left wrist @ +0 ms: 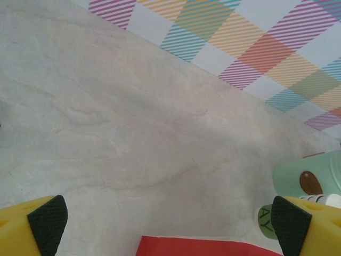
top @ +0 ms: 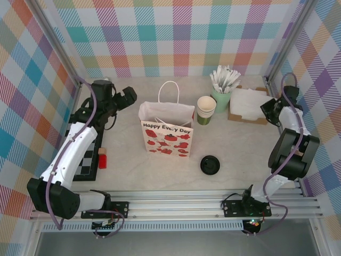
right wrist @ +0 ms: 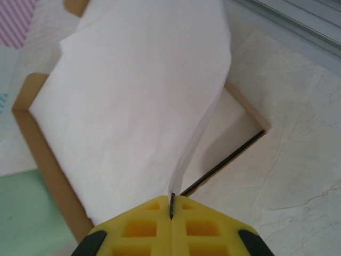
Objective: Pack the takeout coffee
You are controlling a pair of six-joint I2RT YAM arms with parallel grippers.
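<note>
The takeout coffee is out of view. A stack of lidless green cups with cream rims [top: 206, 109] stands right of the paper bag [top: 167, 133], and a loose black lid [top: 210, 165] lies on the table in front. My right gripper [top: 270, 110] is at the right end of the napkin tray [top: 262, 120]. In the right wrist view the right gripper [right wrist: 171, 205] is shut on the edge of a white napkin [right wrist: 138, 106], which is lifted from the pile. My left gripper [top: 128, 96] hovers left of the bag, open, with nothing between its pads [left wrist: 48, 223].
A mint cup of wrapped sticks [top: 221, 95] stands behind the cup stack. A checkered board [top: 85, 157] and a red block [top: 102, 159] lie by the left arm. The bag's red edge [left wrist: 208, 248] shows below the left gripper. Plaid walls enclose the table.
</note>
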